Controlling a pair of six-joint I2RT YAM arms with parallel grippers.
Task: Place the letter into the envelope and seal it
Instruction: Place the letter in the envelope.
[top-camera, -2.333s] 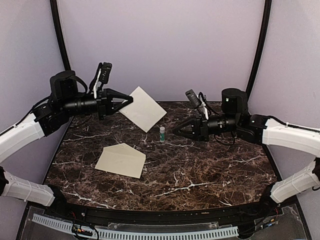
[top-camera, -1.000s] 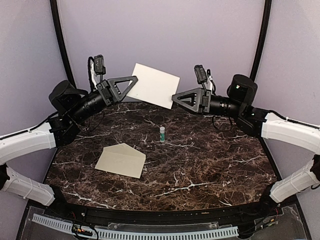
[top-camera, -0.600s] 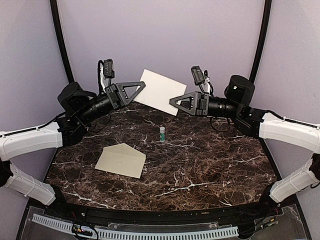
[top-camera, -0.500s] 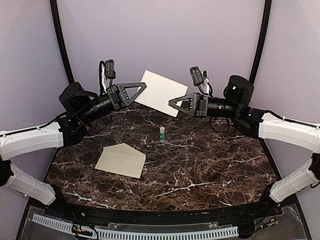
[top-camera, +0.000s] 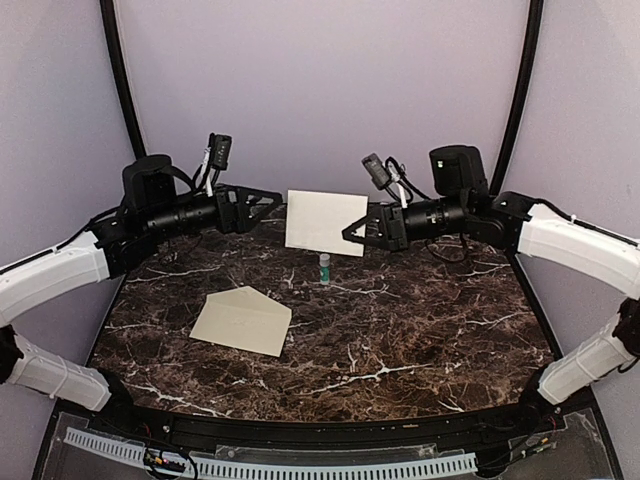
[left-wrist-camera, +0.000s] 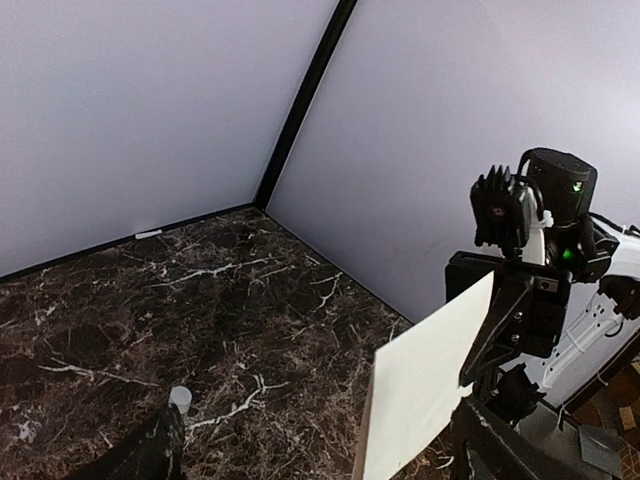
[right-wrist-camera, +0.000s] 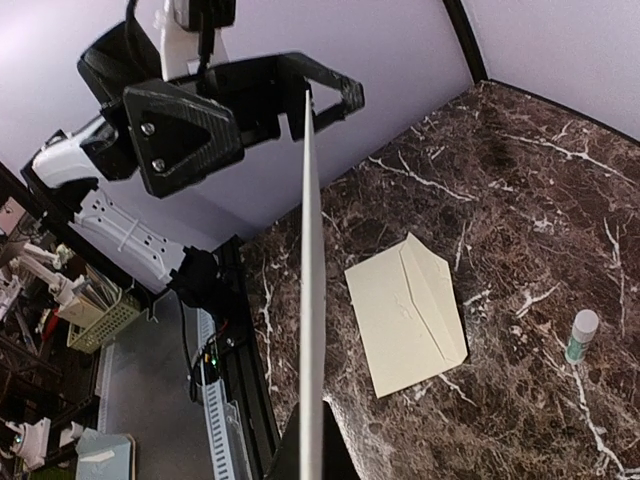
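The letter (top-camera: 325, 222) hangs upright above the back of the table, its plain cream face showing. My right gripper (top-camera: 348, 236) is shut on its right edge. In the right wrist view the letter (right-wrist-camera: 312, 280) runs edge-on up from my right gripper (right-wrist-camera: 312, 445). My left gripper (top-camera: 277, 200) stands open just left of the sheet and is not touching it. In the left wrist view its fingers (left-wrist-camera: 160, 455) are spread wide, with the letter (left-wrist-camera: 425, 385) ahead on the right. The envelope (top-camera: 242, 320) lies flat on the table at front left, flap open, also in the right wrist view (right-wrist-camera: 408, 312).
A small glue stick (top-camera: 324, 267) stands upright on the dark marble table (top-camera: 420, 330) below the letter, also seen in the wrist views (left-wrist-camera: 180, 398) (right-wrist-camera: 580, 335). Purple walls and black frame posts enclose the back and sides.
My left gripper has opened, let go of the letter and drawn back to the left. My right gripper has shut on the sheet. My left arm and the letter have come lower.
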